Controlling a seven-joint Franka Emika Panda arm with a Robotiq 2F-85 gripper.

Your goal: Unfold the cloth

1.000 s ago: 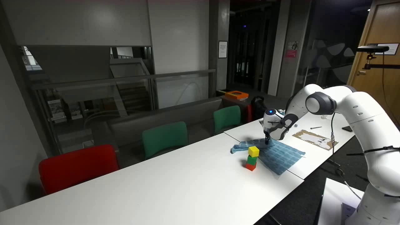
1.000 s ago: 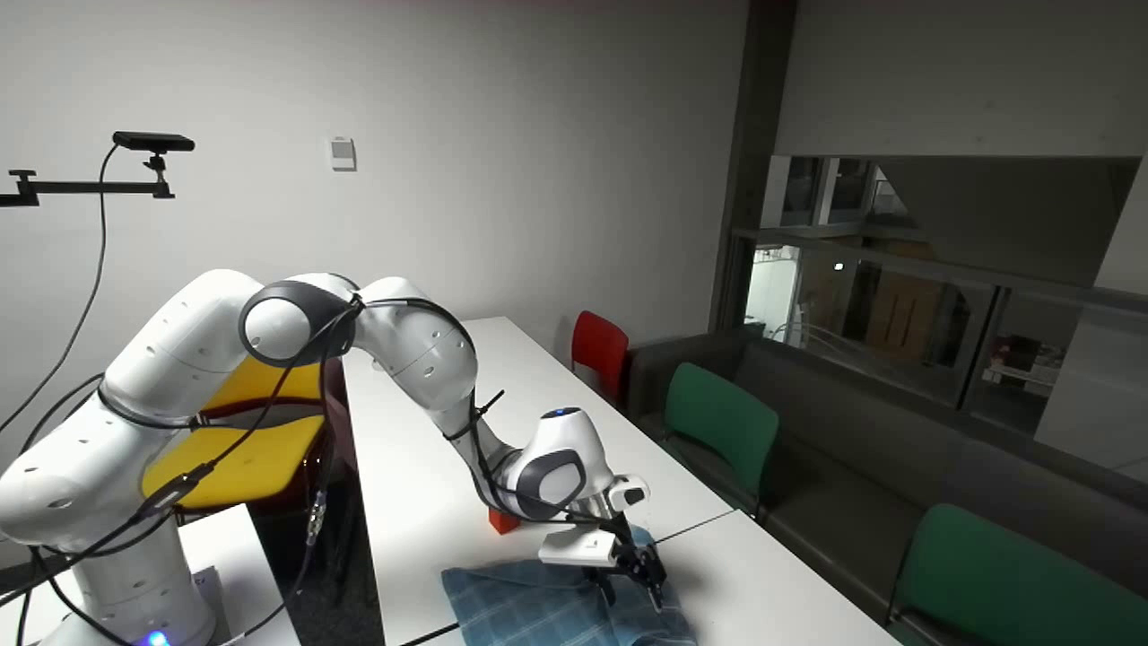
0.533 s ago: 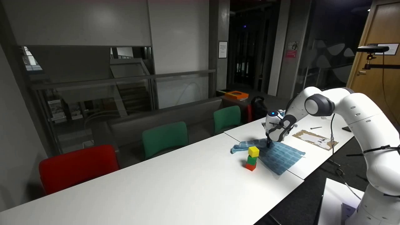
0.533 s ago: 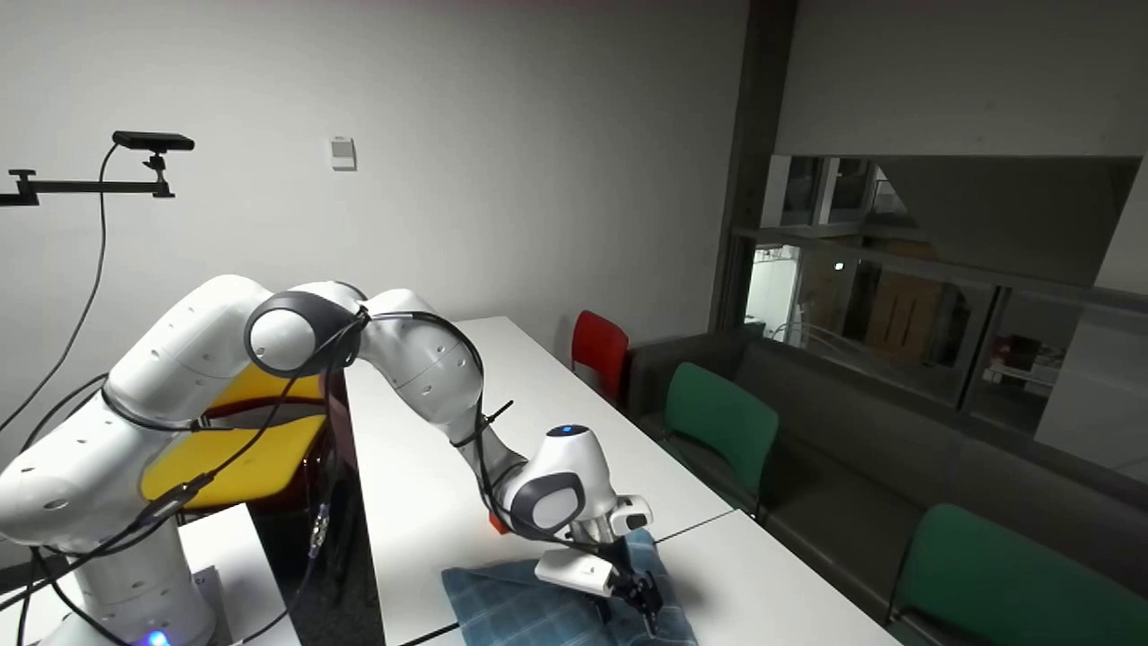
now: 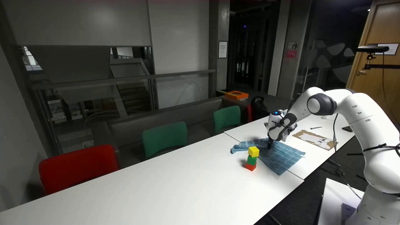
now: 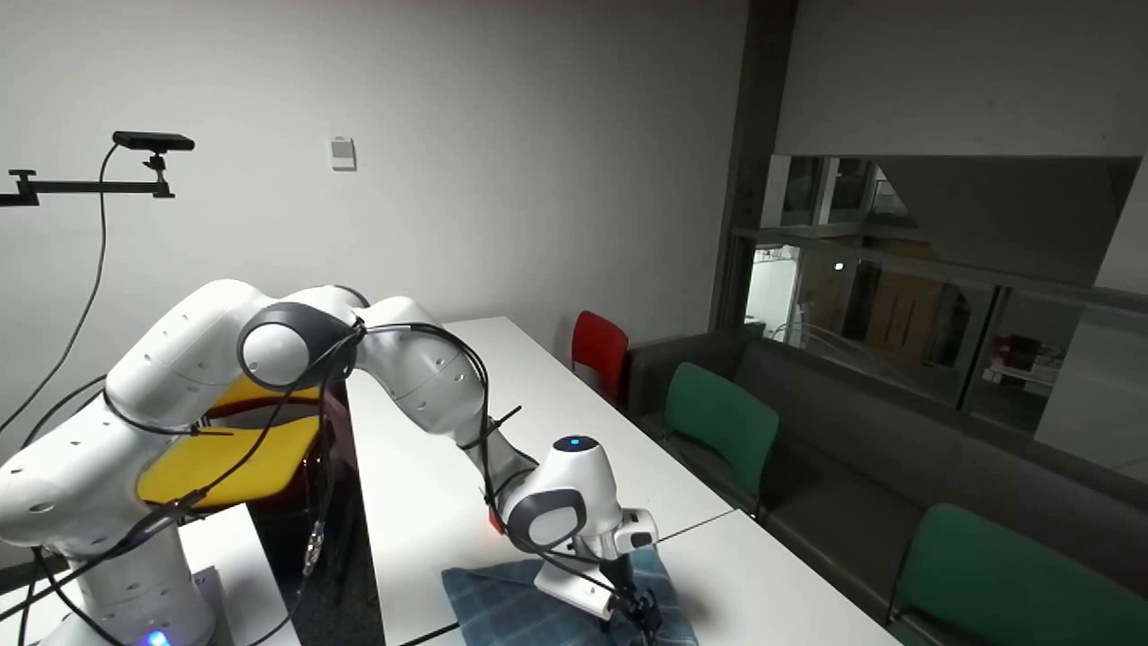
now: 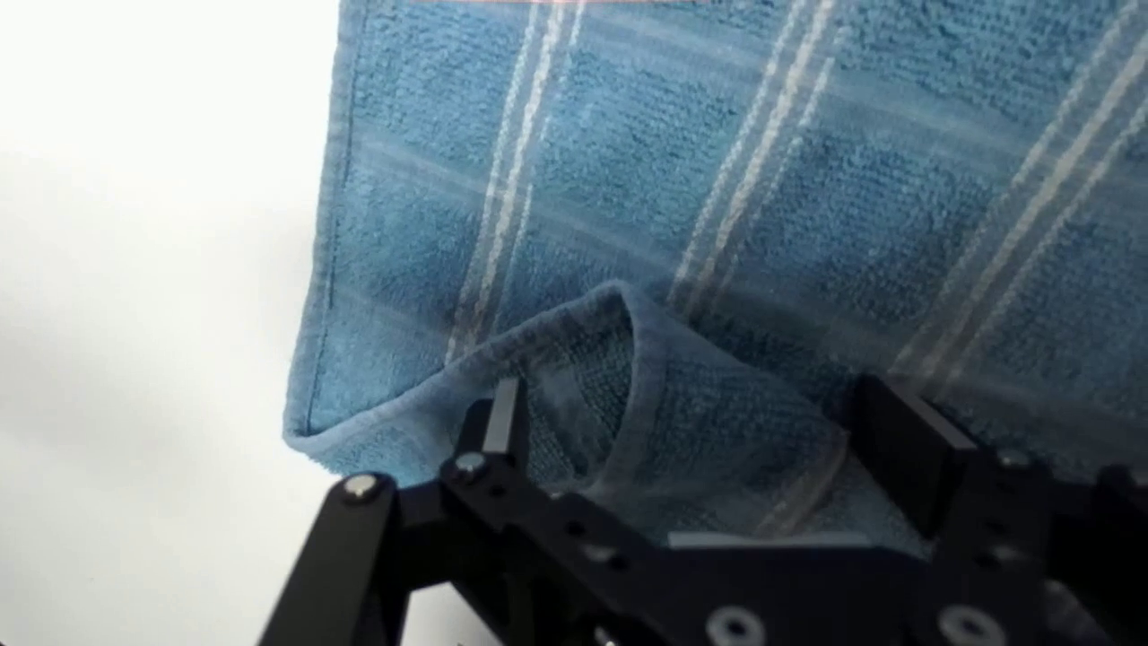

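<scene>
Robotiq gripper (image 7: 704, 422) stands released in the wrist view, its two fingers (image 7: 504, 422) spread wide over the checked blue towel (image 7: 717, 233). A peaked, hemmed fold of the towel rises between them; whether either finger touches it, I cannot tell. White tabletop (image 7: 134, 269) shows at left.

In an exterior view, the towel lies on the right part of the tabletop, across a seam (image 5: 296, 175), spread flat toward the near right and rumpled at its left end. Just beside its near left edge, a block stack (image 5: 252, 160) stands upright: yellow over green over red. Right of the towel lies ragged brown-and-white cardboard (image 5: 315, 139). Green chairs (image 5: 165, 139) and a red chair (image 5: 78, 167) line the far side.

In an exterior view, a yellow chair (image 6: 238, 462) stands at left behind the Panda arm (image 6: 421, 368); the towel lies near, partly cut off, the gripper at its right part.
</scene>
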